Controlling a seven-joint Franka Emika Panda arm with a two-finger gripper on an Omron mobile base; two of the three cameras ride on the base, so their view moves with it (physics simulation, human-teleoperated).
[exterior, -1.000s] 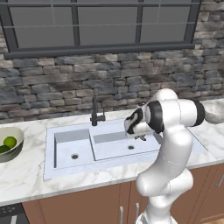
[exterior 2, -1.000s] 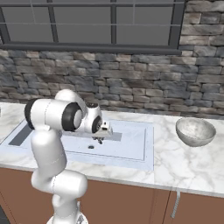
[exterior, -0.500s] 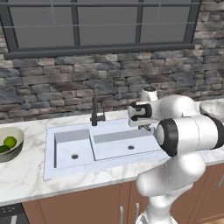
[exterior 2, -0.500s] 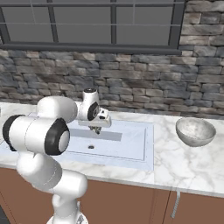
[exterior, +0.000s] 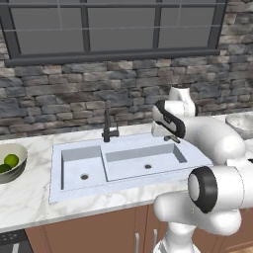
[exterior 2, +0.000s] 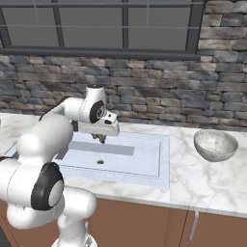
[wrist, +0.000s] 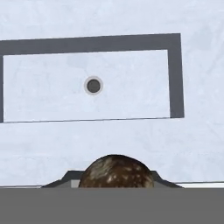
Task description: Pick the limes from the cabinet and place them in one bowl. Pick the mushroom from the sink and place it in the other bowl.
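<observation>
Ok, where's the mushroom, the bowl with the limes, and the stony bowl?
mushroom (wrist: 116, 171): hand view, its speckled brown cap.
cream-grey bowl (exterior: 20, 166): left base view, its right rim.
mottled grey bowl (exterior 2: 215, 145): right base view, its inside.

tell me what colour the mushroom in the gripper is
Brown, mottled with pale speckles; the mushroom shows best in the hand view.

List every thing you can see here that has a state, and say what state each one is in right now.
gripper: above the sink, shut on the mushroom
mushroom: held between the fingers, lifted out of the basin
sink: both basins bare, no water running
faucet: upright, off
limes: both in the cream-grey bowl
cream-grey bowl: upright, holding the limes
stone-look bowl: upright, nothing inside
</observation>
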